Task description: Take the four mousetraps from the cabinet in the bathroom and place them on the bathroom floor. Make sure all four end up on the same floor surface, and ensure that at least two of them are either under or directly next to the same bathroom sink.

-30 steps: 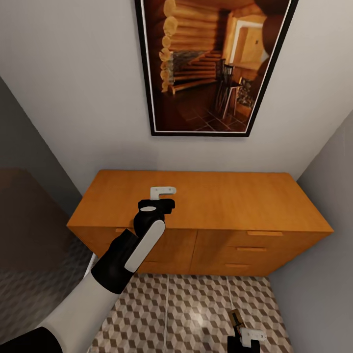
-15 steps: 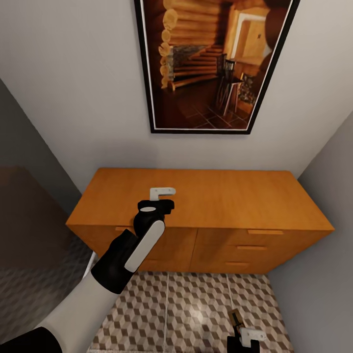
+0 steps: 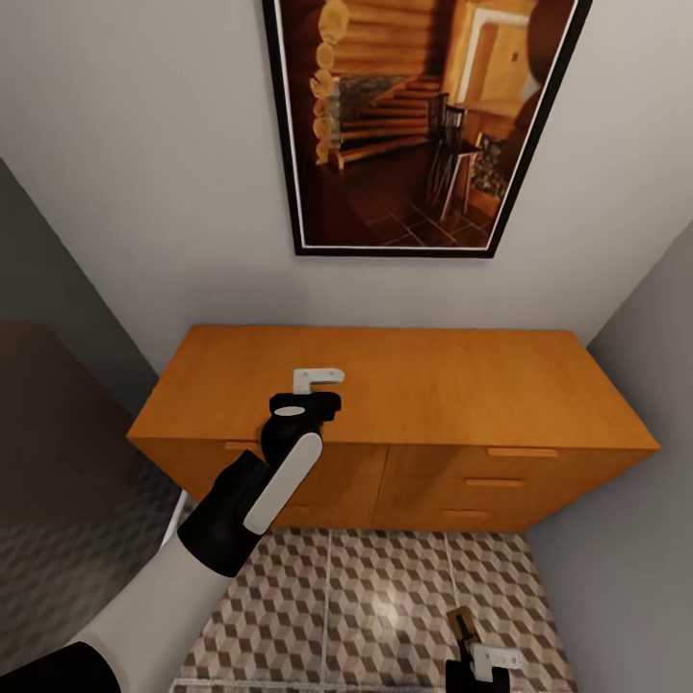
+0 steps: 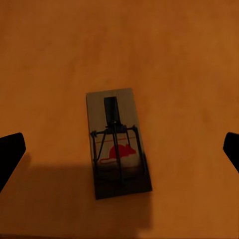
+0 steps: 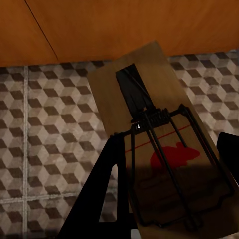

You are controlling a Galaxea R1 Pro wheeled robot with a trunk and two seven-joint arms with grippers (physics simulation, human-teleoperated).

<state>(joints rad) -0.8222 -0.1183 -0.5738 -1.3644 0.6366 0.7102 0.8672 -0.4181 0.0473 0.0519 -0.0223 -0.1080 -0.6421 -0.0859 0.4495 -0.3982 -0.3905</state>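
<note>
Jaws wide open on your left gripper (image 4: 119,149): fingertips (image 4: 10,152) sit at 9 and 3 o'clock with a mousetrap (image 4: 118,142) dead centre between them, nothing touching it. That trap lies flat on the cabinet (image 3: 433,385) top, spring bar and red mouse mark facing up.

Right gripper (image 3: 478,671) jaws are clamped on a second mousetrap (image 5: 159,144), held over the bathroom floor (image 3: 385,597) at about 5 o'clock in the head view, just in front of the cabinet's drawer fronts.

What changed over the last second: not the arms. The whole head view has crept, with the framed picture (image 3: 414,125) and cabinet edges shifting slightly together, so that's camera or trunk motion. The left gripper holds the same spot in the head view but has shifted slightly toward the cabinet's front edge, and the right one hasn't budged with its trap.

My read: you're lined up and paused before the descent. Next move is straight down with the left, then close across the trap's narrow sides. The spring wire stands proud of the base, so come in low enough to catch the wood, not the wire.

Sink isn't in frame, so placement is still ahead.
</note>
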